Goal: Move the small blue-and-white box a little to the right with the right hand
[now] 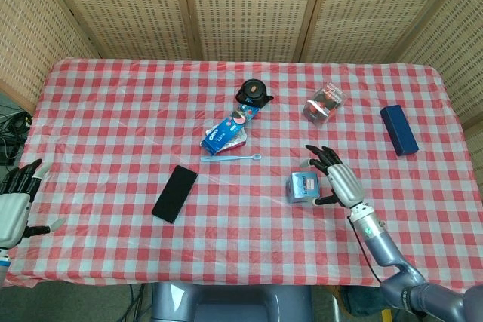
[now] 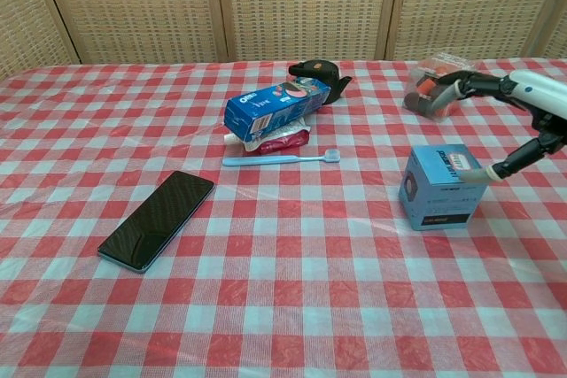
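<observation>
The small blue-and-white box point(image 1: 304, 186) point(image 2: 440, 188) stands flat on the checked tablecloth, right of centre. My right hand point(image 1: 336, 177) point(image 2: 524, 117) is just to its right with the fingers spread wide and nothing in it. Its thumb tip lies at the box's upper right edge; the other fingers are off the box. My left hand point(image 1: 15, 205) hangs open over the table's left edge near the front, seen only in the head view.
An Oreo box point(image 1: 230, 129) point(image 2: 275, 105) on a red packet, a blue toothbrush point(image 1: 230, 157) point(image 2: 282, 158), a black phone point(image 1: 174, 193) point(image 2: 157, 219), a black round object point(image 1: 253, 93), a clear packet point(image 1: 324, 103) point(image 2: 434, 86) and a dark blue box point(image 1: 398, 129) lie around.
</observation>
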Robot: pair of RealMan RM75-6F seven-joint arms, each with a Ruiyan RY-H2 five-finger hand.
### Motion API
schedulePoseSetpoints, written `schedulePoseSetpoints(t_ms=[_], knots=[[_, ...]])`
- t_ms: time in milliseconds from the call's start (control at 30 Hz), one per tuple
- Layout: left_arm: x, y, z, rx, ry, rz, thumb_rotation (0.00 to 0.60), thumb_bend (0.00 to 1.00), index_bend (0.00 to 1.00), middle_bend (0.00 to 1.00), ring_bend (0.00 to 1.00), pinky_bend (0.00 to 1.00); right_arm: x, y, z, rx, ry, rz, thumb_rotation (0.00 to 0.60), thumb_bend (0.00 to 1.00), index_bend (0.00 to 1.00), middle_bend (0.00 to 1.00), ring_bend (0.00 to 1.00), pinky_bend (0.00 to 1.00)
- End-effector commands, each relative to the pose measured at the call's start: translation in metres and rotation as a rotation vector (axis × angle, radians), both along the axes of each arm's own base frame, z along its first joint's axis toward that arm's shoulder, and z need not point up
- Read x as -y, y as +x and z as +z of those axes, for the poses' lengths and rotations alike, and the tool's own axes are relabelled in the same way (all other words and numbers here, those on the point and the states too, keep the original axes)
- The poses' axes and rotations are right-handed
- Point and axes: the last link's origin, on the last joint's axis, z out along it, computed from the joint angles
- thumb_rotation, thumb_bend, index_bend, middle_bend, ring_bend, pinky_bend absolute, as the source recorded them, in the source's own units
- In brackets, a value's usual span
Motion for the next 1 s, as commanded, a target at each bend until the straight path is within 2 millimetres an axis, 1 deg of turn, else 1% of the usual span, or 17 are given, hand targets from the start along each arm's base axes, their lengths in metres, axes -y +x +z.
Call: schedulePoseSetpoints(t_ms=[33, 100, 200, 233, 267, 300, 367, 500, 600, 633, 733, 800, 1000], knots=[[0.001, 0.001, 0.0, 0.001, 0.0, -0.002, 0.6, 0.0, 0.0, 0.0, 0.0, 0.0, -0.003, -0.001, 0.014, -0.009, -0.013, 0.031, 0.6, 0.15, 0.12, 0.03, 0.04, 0.01], [0.001, 0.001, 0.0, 0.002, 0.001, -0.006, 0.6, 0.0, 0.0, 0.0, 0.0, 0.0, -0.005, 0.002, 0.022, -0.037, -0.005, 0.057, 0.6, 0.12, 0.06, 0.0, 0.0, 0.0], [0.002, 0.002, 0.0, 0.001, 0.001, -0.012, 0.6, 0.0, 0.0, 0.0, 0.0, 0.0, -0.007, 0.014, 0.034, -0.147, 0.018, 0.116, 0.6, 0.08, 0.0, 0.0, 0.0, 0.0], [0.003, 0.003, 0.0, 0.001, 0.001, -0.014, 0.6, 0.0, 0.0, 0.0, 0.0, 0.0, -0.007, 0.021, 0.037, -0.216, 0.026, 0.148, 0.6, 0.08, 0.0, 0.0, 0.0, 0.0], [0.003, 0.003, 0.0, 0.001, 0.001, -0.018, 0.6, 0.0, 0.0, 0.0, 0.0, 0.0, -0.007, 0.033, 0.038, -0.319, 0.045, 0.183, 0.6, 0.07, 0.0, 0.0, 0.0, 0.0], [0.003, 0.004, 0.001, 0.002, 0.002, -0.02, 0.6, 0.0, 0.0, 0.0, 0.0, 0.0, -0.007, 0.045, 0.036, -0.408, 0.075, 0.216, 0.6, 0.06, 0.0, 0.0, 0.0, 0.0], [0.004, 0.004, 0.001, 0.003, 0.005, -0.021, 0.6, 0.0, 0.0, 0.0, 0.0, 0.0, -0.007, 0.066, 0.032, -0.517, 0.108, 0.225, 0.6, 0.06, 0.0, 0.0, 0.0, 0.0], [0.004, 0.002, 0.003, 0.005, 0.009, -0.016, 0.6, 0.0, 0.0, 0.0, 0.0, 0.0, -0.007, 0.091, 0.019, -0.669, 0.129, 0.247, 0.6, 0.06, 0.02, 0.0, 0.0, 0.0], [0.003, 0.001, 0.003, 0.007, 0.009, -0.014, 0.6, 0.0, 0.0, 0.0, 0.0, 0.0, -0.007, 0.097, 0.013, -0.729, 0.131, 0.261, 0.6, 0.06, 0.06, 0.0, 0.0, 0.0], [0.003, 0.0, 0.004, 0.008, 0.006, -0.01, 0.6, 0.0, 0.0, 0.0, 0.0, 0.0, -0.006, 0.102, 0.008, -0.768, 0.128, 0.266, 0.6, 0.06, 0.06, 0.0, 0.0, 0.0], [0.002, -0.003, 0.005, 0.012, 0.004, 0.002, 0.6, 0.0, 0.0, 0.0, 0.0, 0.0, -0.004, 0.115, -0.006, -0.845, 0.125, 0.261, 0.6, 0.07, 0.05, 0.0, 0.0, 0.0], [0.001, -0.003, 0.005, 0.014, 0.004, 0.003, 0.6, 0.0, 0.0, 0.0, 0.0, 0.0, -0.003, 0.12, -0.01, -0.895, 0.106, 0.253, 0.6, 0.08, 0.05, 0.0, 0.0, 0.0], [0.0, -0.004, 0.004, 0.018, -0.012, 0.002, 0.6, 0.0, 0.0, 0.0, 0.0, 0.0, -0.005, 0.125, -0.027, -1.092, 0.073, 0.25, 0.6, 0.09, 0.04, 0.04, 0.0, 0.0]])
